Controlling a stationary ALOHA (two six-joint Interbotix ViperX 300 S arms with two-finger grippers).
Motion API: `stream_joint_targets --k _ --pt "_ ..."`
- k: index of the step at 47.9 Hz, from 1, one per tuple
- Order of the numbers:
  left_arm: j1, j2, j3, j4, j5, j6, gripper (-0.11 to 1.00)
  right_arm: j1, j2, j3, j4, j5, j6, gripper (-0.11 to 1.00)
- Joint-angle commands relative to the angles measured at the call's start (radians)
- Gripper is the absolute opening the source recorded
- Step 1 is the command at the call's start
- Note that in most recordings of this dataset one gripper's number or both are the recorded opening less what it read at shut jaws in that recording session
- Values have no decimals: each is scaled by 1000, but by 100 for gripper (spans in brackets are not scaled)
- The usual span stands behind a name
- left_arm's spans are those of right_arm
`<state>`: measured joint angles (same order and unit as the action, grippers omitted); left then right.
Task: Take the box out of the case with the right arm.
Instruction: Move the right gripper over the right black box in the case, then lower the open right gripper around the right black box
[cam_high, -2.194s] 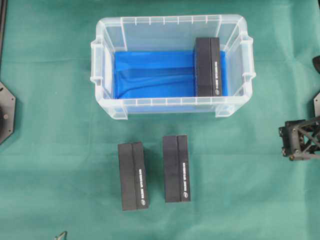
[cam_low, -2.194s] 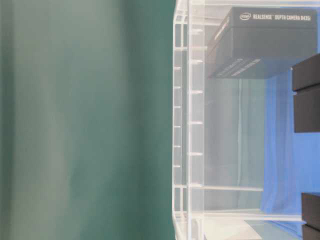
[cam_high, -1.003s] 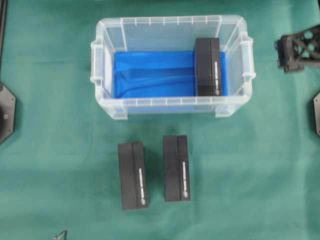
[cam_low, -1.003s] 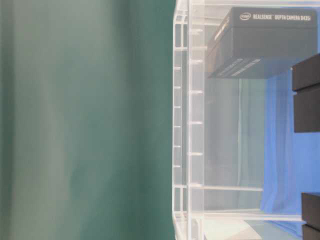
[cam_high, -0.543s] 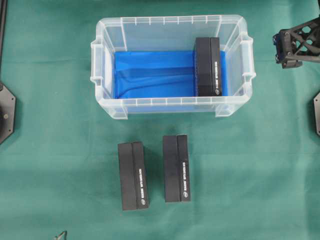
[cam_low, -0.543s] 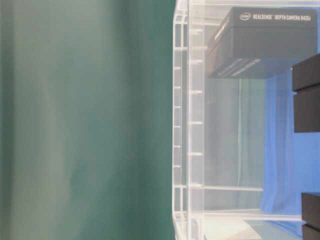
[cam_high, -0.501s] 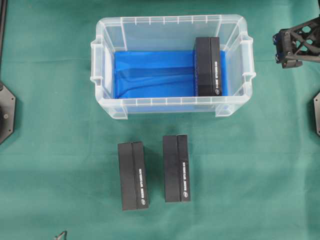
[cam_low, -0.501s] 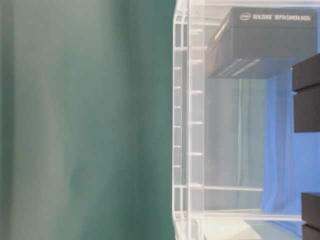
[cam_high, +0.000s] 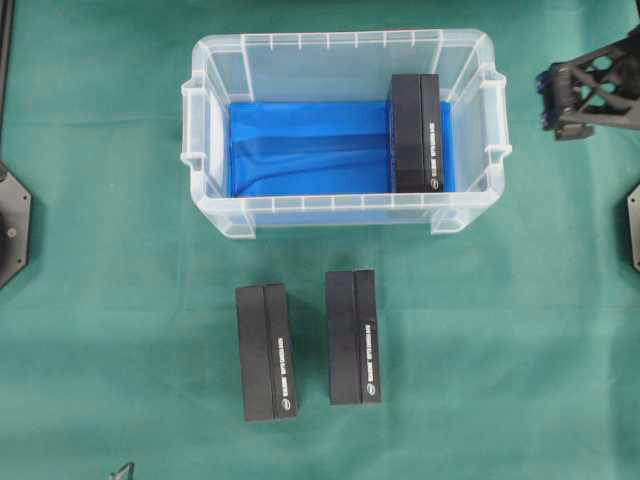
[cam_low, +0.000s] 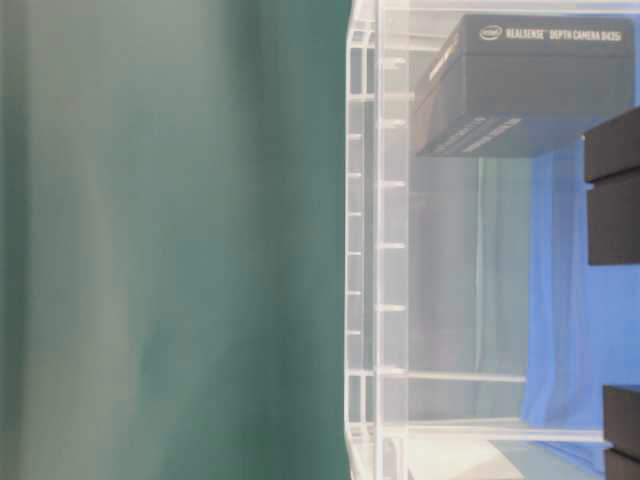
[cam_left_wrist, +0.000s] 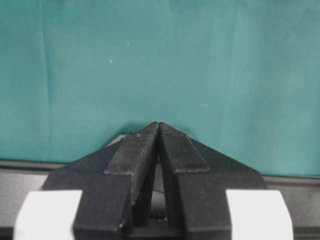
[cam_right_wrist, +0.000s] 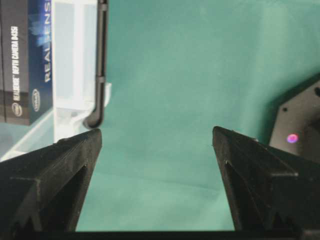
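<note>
Overhead view, my right gripper spread wide, empty, over green cloth, case just beside, box inside beyond.

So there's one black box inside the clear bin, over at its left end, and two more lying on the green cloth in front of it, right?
Nearly. The box inside the case sits at the right end, not the left, as the overhead view shows. The rest holds: two more black boxes lie on the green cloth in front of it.
</note>
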<state>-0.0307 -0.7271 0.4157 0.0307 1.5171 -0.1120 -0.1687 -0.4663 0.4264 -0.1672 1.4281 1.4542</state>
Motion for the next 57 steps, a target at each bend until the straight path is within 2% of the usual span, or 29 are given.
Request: stream_joint_targets --k 1,12,23,35,57 --pt "3 8 -31 3 -5 -2 2 -2 23 -43 3 -32 -3 87" --pt "3 18 -35 3 -5 -5 2 3 144 -133 14 -84 -11 87" --pt "2 23 -35 3 -6 -3 2 14 278 -270 14 -89 -14 87" --pt "2 21 -37 2 -5 -3 2 18 374 -376 14 -89 -15 87" --pt "3 15 -37 2 -3 -2 2 18 408 -397 14 -86 -15 88"
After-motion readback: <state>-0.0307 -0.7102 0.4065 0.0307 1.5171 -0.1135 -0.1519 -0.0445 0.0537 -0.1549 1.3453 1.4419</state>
